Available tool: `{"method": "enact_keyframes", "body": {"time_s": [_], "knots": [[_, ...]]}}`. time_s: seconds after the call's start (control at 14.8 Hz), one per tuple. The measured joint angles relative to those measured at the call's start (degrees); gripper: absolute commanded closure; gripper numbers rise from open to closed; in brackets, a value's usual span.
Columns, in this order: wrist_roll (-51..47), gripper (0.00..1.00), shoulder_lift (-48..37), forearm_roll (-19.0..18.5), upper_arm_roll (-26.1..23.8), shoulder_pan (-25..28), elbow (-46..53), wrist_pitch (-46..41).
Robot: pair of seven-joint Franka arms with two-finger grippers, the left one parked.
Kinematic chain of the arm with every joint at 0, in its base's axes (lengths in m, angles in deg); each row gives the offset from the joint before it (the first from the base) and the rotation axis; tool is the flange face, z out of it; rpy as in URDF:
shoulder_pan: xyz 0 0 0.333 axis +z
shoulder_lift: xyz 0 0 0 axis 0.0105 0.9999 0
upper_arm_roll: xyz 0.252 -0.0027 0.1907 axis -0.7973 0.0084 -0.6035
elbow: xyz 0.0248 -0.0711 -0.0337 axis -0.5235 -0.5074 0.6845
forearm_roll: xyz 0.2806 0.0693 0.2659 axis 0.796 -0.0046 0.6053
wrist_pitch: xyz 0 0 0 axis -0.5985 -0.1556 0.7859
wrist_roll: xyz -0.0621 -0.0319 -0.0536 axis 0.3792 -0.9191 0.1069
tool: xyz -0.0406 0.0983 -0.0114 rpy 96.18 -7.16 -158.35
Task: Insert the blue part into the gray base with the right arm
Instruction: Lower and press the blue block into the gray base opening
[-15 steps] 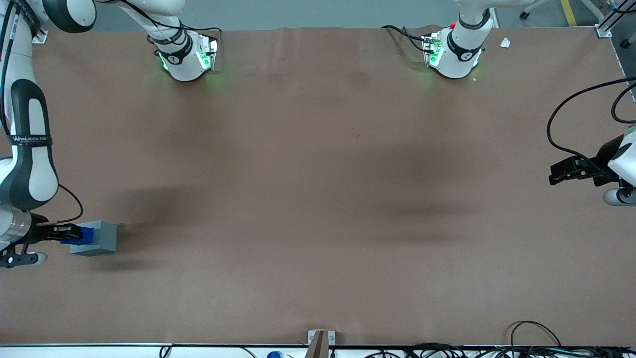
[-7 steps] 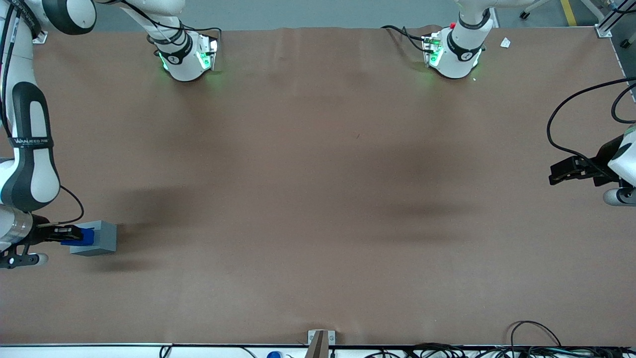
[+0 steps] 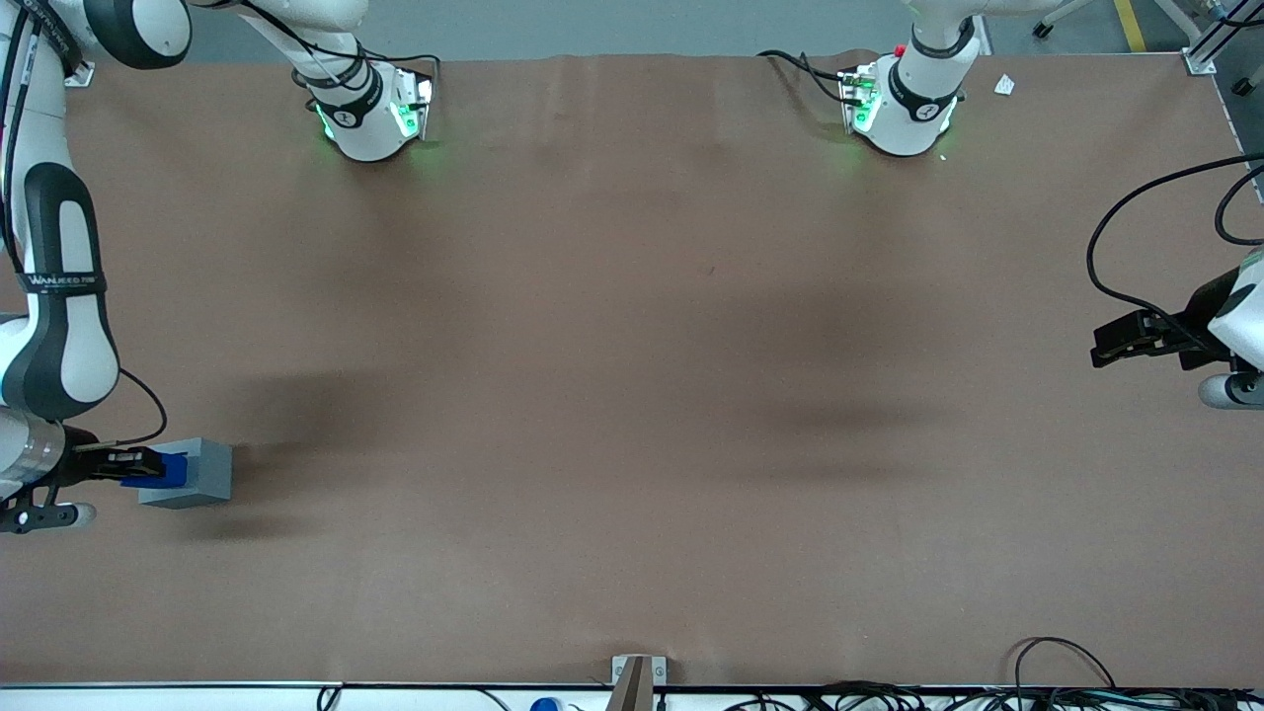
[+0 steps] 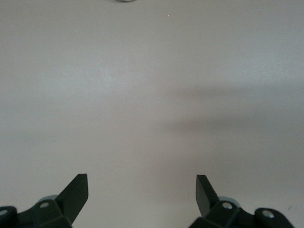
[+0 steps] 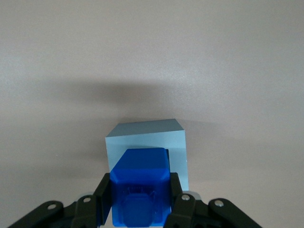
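Nearest the front camera, a small metal bracket (image 3: pixel 637 672) sits at the table's edge, with loose black cables (image 3: pixel 1062 664) along that edge toward the parked arm's end. The brown table cover (image 3: pixel 632 395) lies bare across its middle. At the working arm's end, the right arm (image 3: pixel 54 296) reaches down to the gripper (image 3: pixel 148 466), whose black fingers (image 5: pixel 178 202) are closed on the sides of the blue part (image 5: pixel 141 186), one on each flank. The part hangs directly over the gray base (image 5: pixel 164 137) (whether it already enters the recess cannot be told), hiding most of the base's top face. Farthest from the camera stand the two arm pedestals (image 3: pixel 370 114), lit green.
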Motion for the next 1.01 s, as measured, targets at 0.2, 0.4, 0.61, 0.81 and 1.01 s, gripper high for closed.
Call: {"method": "enact_keyframes", "body": {"time_s": [0.2,0.4,0.61,0.81,1.01], "knots": [[0.0,1.00,0.0,0.0,0.0,0.0,0.0,0.0],[0.3,1.00,0.0,0.0,0.0,-0.1,0.0,0.0],[1.6,1.00,0.0,0.0,0.0,-0.5,0.1,0.0],[1.8,1.00,0.0,0.0,0.0,-0.6,0.1,0.0],[1.8,1.00,0.0,0.0,0.0,-0.6,0.1,-0.1]]}}
